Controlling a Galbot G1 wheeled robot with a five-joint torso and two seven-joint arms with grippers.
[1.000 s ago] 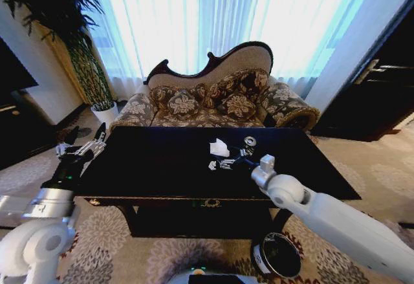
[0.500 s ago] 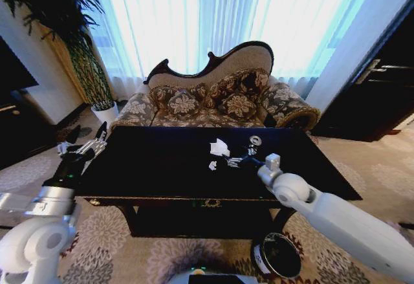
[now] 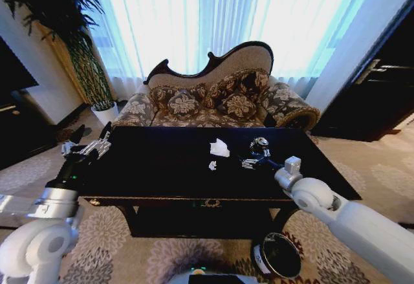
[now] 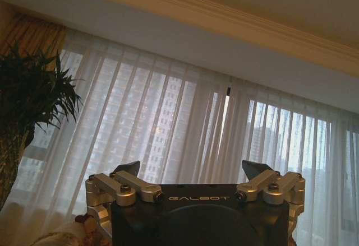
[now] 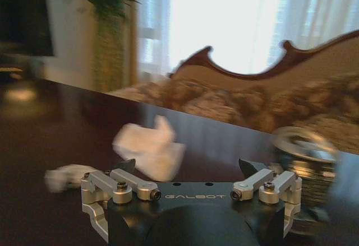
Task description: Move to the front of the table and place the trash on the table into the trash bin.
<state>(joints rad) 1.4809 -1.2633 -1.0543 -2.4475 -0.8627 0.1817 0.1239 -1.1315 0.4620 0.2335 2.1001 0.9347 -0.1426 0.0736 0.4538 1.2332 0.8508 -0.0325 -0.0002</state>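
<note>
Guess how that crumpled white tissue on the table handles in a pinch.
The tissue looks loosely crumpled, so probably soft and squashy, collapsing under the right pincer. It seems very light, so a nudge may skid it across the glossy table. It won't roll.

The glossy black table point(image 3: 162, 167) bears a crumpled white tissue point(image 3: 219, 147), a small paper scrap point(image 3: 212, 165) and a crushed can point(image 3: 259, 145).
</note>
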